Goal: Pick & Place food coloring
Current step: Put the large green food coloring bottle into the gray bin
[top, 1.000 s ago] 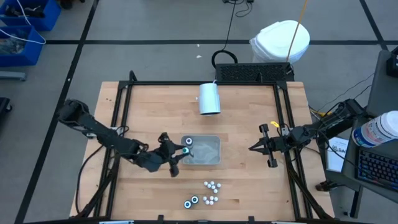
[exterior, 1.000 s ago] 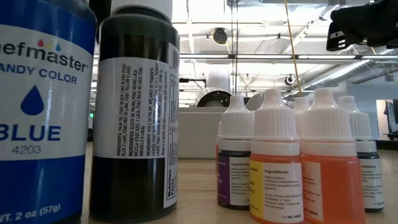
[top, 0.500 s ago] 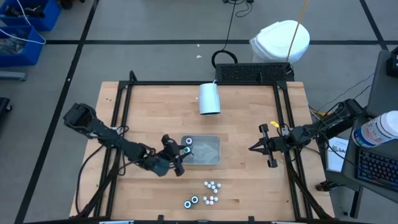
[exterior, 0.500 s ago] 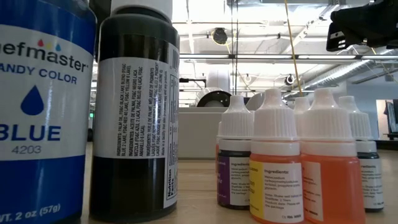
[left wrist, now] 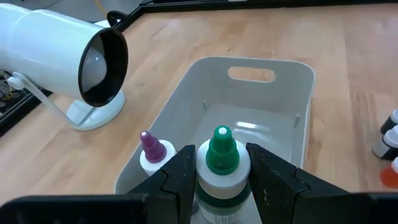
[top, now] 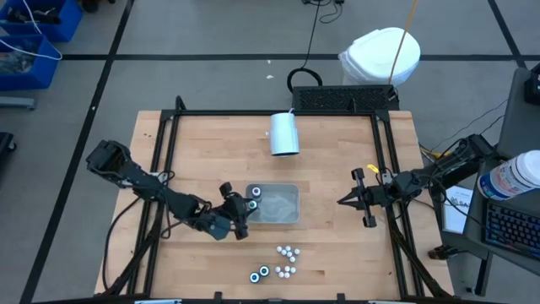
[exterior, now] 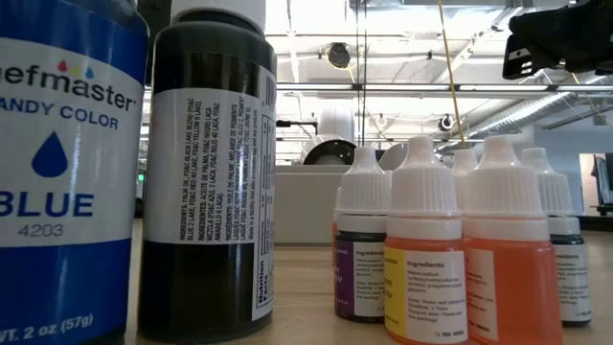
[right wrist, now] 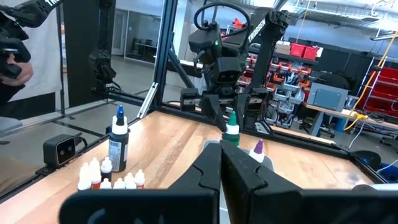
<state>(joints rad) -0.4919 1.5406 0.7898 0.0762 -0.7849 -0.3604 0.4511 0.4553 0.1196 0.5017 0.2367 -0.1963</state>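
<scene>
My left gripper (top: 242,216) is at the left end of the clear bin (top: 283,215), shut on a white food coloring bottle with a green cap (left wrist: 222,151), which also shows in the right wrist view (right wrist: 231,132). A purple-capped bottle (left wrist: 151,149) stands inside the bin against its left wall. Several small white-capped bottles (top: 287,253) and two wider teal-rimmed ones (top: 259,274) stand on the table nearer the front edge. My right gripper (top: 342,201) hangs shut at the table's right side, touching nothing. My left gripper pinches the bottle's white shoulder (left wrist: 212,178), just below the green cap, between its two fingers (left wrist: 180,177). The fingers come from the table's left, slanting down. The bottle stands upright over the bin's left end. Its bottom is hidden, so whether it rests in the bin I cannot tell.
A large white cylinder lamp stands on its base near the far edge. In the low view a blue-labelled bottle (exterior: 67,163), a dark bottle (exterior: 206,172) and several small dropper bottles (exterior: 431,249) stand close to the front edge. Black frame rails (top: 160,169) run along the table's sides.
My left arm has sunk a little with the green-capped bottle, toward the bin's left end, and the gripper has rolled slightly. It then kept still. The hold on the bottle is the same.
</scene>
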